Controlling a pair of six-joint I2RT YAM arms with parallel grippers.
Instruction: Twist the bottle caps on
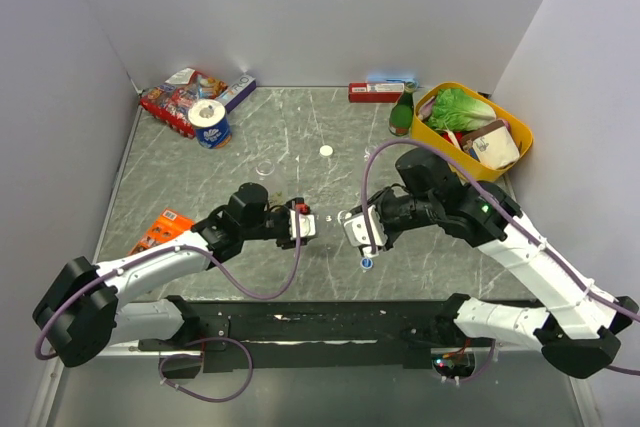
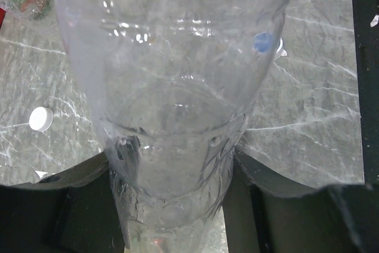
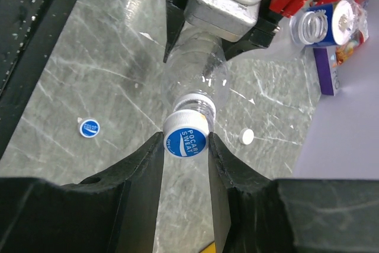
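Seen from above, around the table (image 1: 300,127) centre: yellow basket (image 1: 520,137) and green bottle (image 1: 401,115) at 2 o'clock, tape roll (image 1: 211,125) and snack packets (image 1: 178,99) at 10, orange pack (image 1: 160,230) at 9. Open marble at 12, bearing one white cap (image 1: 325,151). Left arm (image 1: 170,265) crosses 8, right arm (image 1: 520,237) crosses 4.

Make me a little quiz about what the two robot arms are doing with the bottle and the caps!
1. True or false: the right jaws grip a blue cap at the mouth of the clear bottle.
2. In the top view, a loose cap lies on the table just below the right jaws. What colour is it? A) white B) blue C) red
3. Fill the gap: the left jaws are shut on the ____.

Key: 1 true; 2 B; 3 clear bottle.
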